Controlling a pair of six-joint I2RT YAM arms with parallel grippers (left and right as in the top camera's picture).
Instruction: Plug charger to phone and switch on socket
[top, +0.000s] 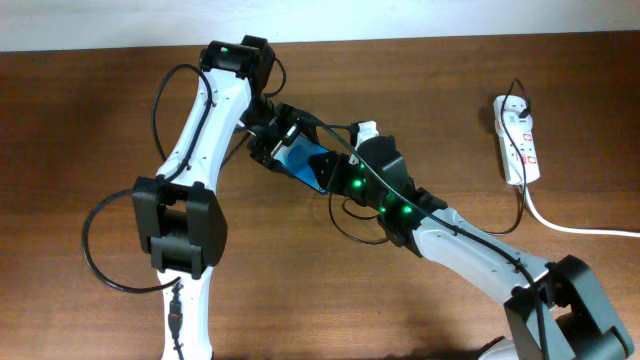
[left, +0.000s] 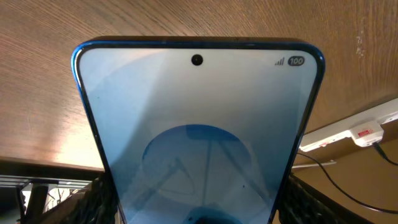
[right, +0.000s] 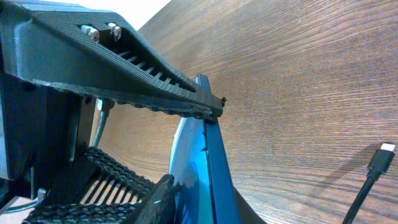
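Observation:
The phone (top: 305, 160), blue screen lit, is held up off the wooden table between both arms. My left gripper (top: 283, 140) is shut on its long edges; in the left wrist view the phone (left: 198, 137) fills the frame between the two fingers (left: 198, 208). My right gripper (top: 338, 168) is at the phone's other end; in the right wrist view its fingers (right: 205, 205) pinch the screen and back of the phone (right: 214, 168). The charger's plug tip (right: 386, 149) lies loose on the table. Its thin black cable (top: 519, 205) runs from the socket (top: 518, 140), a white power strip at the right.
The socket's thick white cord (top: 580, 228) runs off the right edge. The socket (left: 364, 129) and black cable (left: 339, 182) also show at the right of the left wrist view. The left gripper's ribbed finger (right: 124, 68) crosses the right wrist view. Robot cables loop at the left (top: 100, 250).

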